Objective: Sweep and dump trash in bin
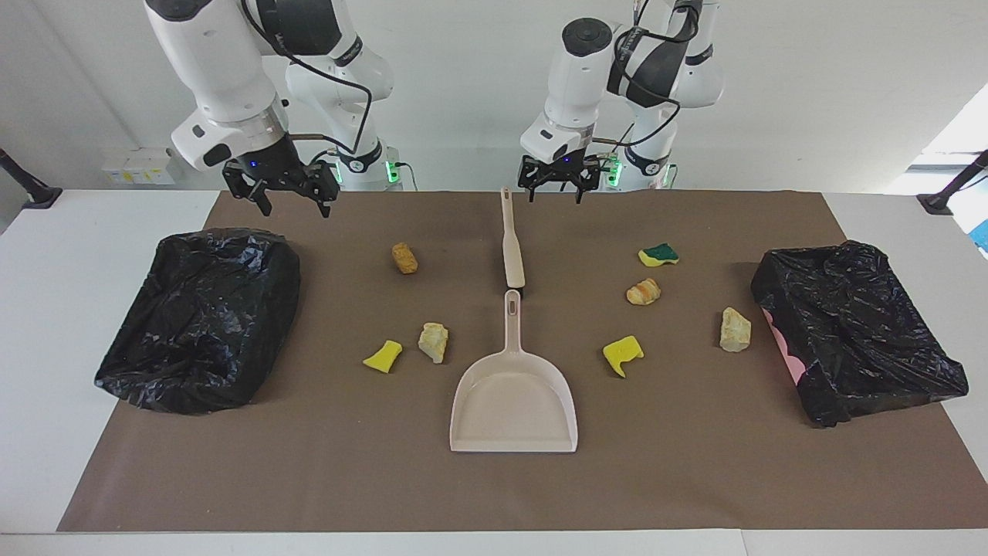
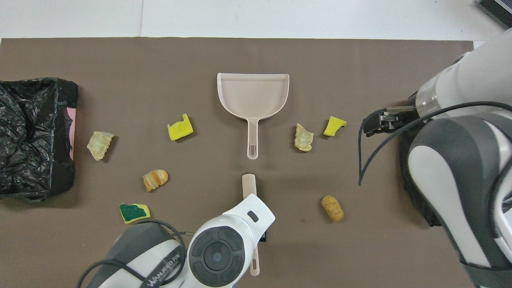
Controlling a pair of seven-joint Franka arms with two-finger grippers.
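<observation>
Several scraps of trash lie on the brown mat: a brown chunk [image 1: 404,258], a yellow sponge piece [image 1: 383,357], a pale lump [image 1: 434,341], a green-topped sponge [image 1: 658,254], a bread-like chunk [image 1: 643,291], another yellow piece [image 1: 622,353] and another pale lump [image 1: 734,330]. Black-bagged bins stand at the right arm's end [image 1: 201,316] and the left arm's end [image 1: 857,332]. My left gripper [image 1: 556,193] hangs open just beside the handle end of the beige brush [image 1: 512,247]. My right gripper [image 1: 292,202] hangs open in the air near its bin.
The beige dustpan [image 1: 514,401] lies mid-mat, its handle toward the brush [image 2: 249,186]. In the overhead view the left arm covers most of the brush handle and the right arm covers the bin at its end. Bare white table [image 1: 46,309] borders the mat.
</observation>
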